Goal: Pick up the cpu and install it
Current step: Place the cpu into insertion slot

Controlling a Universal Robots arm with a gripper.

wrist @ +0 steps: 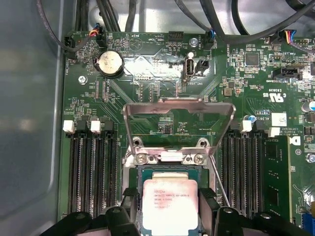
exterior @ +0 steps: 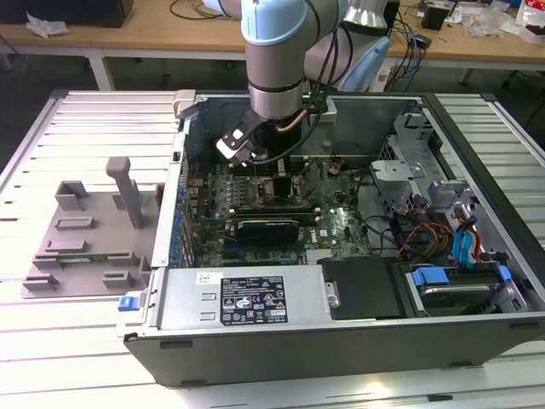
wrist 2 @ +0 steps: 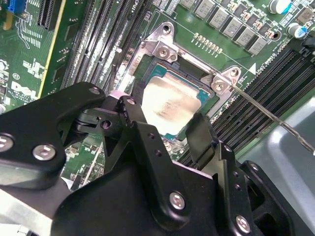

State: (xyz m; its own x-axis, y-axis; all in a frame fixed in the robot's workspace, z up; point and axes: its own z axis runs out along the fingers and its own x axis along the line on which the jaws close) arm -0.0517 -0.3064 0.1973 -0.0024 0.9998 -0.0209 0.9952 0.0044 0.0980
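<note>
Gripper (wrist 2: 165,115) narrowly astride cpu (wrist 2: 171,101) in motherboard socket (wrist 2: 165,51), contact unclear.

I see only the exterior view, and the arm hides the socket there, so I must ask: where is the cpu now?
Observer: In the first wrist view the cpu lies within the socket, with its silvery top facing up.
Operator: Is the metal plate closed over it?
Observer: No. In that same view the load plate stands raised, clear of the cpu.
Operator: And where is the hand?
Observer: In the second wrist view the hand is directly at the cpu. I cannot tell whether it grips it.
</note>
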